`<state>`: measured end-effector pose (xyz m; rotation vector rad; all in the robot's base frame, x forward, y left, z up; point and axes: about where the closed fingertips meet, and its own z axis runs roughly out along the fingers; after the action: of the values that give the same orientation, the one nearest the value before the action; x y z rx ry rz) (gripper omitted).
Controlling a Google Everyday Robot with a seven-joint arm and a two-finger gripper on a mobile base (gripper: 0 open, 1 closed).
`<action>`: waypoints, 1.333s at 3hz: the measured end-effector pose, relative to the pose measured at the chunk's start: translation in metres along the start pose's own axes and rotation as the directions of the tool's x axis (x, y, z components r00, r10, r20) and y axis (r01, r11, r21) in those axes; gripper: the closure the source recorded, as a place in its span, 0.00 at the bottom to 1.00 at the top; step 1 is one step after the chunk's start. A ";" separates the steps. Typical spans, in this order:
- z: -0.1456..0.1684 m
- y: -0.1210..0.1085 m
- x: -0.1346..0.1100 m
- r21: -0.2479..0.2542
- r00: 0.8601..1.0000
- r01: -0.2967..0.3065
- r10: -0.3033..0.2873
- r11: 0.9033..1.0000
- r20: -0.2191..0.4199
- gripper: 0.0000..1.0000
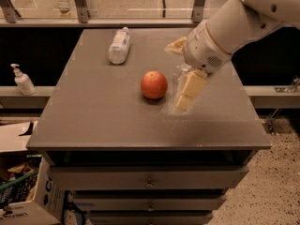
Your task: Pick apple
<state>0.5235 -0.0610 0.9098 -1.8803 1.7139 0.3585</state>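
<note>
Left ledge, off the table: pump dispenser point(21, 79), not part of this. On the dark table point(93, 125), toward the back-left corner, a clear plastic bottle point(118, 45) lies on its side, long axis running front to back, well apart from the target. The apple point(154, 84) sits near the table's middle, a little toward the back edge, upright and free on all sides. Just right of it in view hangs the gripper point(175, 77), fingers point(188, 90) spread and holding nothing, the lower one tilted down over the table beside the fruit and not touching it. We judge the coming move a short leftward shift. The apple is round, so no axis to match. The white arm point(234, 25) comes in from the back-right corner.
</note>
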 end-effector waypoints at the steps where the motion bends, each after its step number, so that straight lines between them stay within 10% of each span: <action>1: 0.020 -0.017 -0.006 -0.009 0.999 0.034 -0.034 0.999 0.027 0.00; 4: 0.068 -0.055 0.018 -0.022 1.000 0.023 -0.023 0.999 -0.006 0.00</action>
<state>0.5919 -0.0363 0.8577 -1.9173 1.6975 0.3648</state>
